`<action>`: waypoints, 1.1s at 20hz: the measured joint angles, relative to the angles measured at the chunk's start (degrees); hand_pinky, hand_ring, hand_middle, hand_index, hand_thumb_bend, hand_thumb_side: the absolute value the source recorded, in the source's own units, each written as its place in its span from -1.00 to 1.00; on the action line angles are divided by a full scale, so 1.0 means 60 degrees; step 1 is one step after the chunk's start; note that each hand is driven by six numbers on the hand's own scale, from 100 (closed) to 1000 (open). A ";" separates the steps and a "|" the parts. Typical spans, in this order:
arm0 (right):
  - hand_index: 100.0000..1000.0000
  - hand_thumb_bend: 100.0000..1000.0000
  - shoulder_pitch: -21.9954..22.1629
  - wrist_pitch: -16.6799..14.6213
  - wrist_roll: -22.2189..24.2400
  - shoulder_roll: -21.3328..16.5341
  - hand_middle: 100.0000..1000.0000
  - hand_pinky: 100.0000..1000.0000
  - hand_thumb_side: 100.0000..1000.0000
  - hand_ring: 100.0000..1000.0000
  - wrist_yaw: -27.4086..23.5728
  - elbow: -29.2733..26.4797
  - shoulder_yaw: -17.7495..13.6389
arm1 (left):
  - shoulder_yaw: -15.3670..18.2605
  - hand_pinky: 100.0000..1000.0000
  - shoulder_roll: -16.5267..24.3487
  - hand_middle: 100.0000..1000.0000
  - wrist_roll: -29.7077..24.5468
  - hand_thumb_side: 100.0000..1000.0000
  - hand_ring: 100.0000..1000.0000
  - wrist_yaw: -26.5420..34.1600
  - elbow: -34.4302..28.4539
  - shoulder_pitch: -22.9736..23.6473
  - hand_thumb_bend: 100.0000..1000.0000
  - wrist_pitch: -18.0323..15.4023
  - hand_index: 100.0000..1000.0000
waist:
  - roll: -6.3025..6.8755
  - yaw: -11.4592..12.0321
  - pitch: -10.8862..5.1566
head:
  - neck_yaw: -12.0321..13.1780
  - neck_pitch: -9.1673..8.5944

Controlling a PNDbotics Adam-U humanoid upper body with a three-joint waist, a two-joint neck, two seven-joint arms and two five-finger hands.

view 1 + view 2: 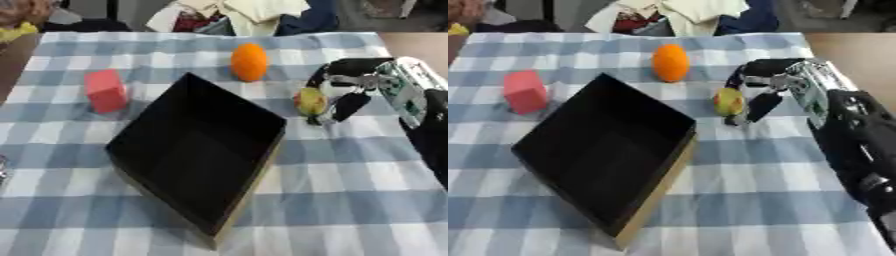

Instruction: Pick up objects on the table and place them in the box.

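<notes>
The right hand reaches in from the desk's right edge, its fingers curled down around a small yellow-green fruit with a reddish patch, thumb on the side nearer the right edge. The fruit sits low at the blue-and-white checked cloth; whether it touches the cloth I cannot tell. Just left of it lies the black box, open and turned corner-on in the middle of the desk. An orange stands beyond the box toward the far edge. A red block rests near the far left corner.
</notes>
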 measured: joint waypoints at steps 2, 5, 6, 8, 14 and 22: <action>0.55 -0.53 0.0002 0.0023 -0.0060 0.0003 0.25 0.64 0.17 0.65 -0.0001 0.0000 -0.0018 | 0.0000 -0.06 -0.0042 0.25 -0.0007 0.77 0.38 0.0000 0.0000 0.0010 -0.84 -0.0001 0.61 | 0.0000 0.0001 0.0003 | 0.0000 -0.0005; 0.48 -0.59 0.0002 0.0044 -0.0077 0.0003 0.20 0.62 0.14 0.64 -0.0035 -0.0018 -0.0027 | -0.0001 -0.06 -0.0062 0.25 -0.0048 0.77 0.39 0.0000 0.0000 0.0053 -0.84 0.0004 0.61 | 0.0000 0.0001 0.0014 | 0.0000 -0.0031; 0.47 -0.62 0.0003 0.0064 -0.0074 0.0002 0.18 0.62 0.14 0.63 -0.0057 -0.0045 -0.0027 | -0.0001 -0.06 -0.0062 0.25 -0.0066 0.77 0.39 -0.0001 0.0000 0.0055 -0.84 0.0006 0.61 | -0.0001 0.0000 0.0020 | 0.0001 -0.0036; 0.45 -0.69 0.0006 0.0109 -0.0076 0.0001 0.17 0.60 0.11 0.62 -0.0106 -0.0077 -0.0023 | -0.0003 -0.06 -0.0062 0.25 -0.0087 0.78 0.39 -0.0005 0.0000 0.0055 -0.84 0.0004 0.61 | -0.0001 -0.0003 0.0025 | 0.0002 -0.0041; 0.43 -1.00 0.0011 0.0248 -0.0181 0.0000 0.13 0.58 -0.22 0.59 -0.0258 -0.0178 0.0014 | -0.0004 -0.06 -0.0062 0.25 -0.0155 0.77 0.39 -0.0006 0.0000 0.0061 -0.84 0.0015 0.61 | -0.0001 -0.0009 0.0027 | 0.0022 -0.0047; 0.47 -1.00 -0.0024 0.0480 0.0034 -0.0002 0.20 0.58 -0.53 0.59 -0.0923 -0.0667 0.0043 | -0.0006 -0.07 -0.0062 0.25 -0.0184 0.77 0.39 -0.0007 0.0000 0.0062 -0.84 0.0017 0.61 | -0.0015 -0.0033 0.0027 | 0.0042 -0.0050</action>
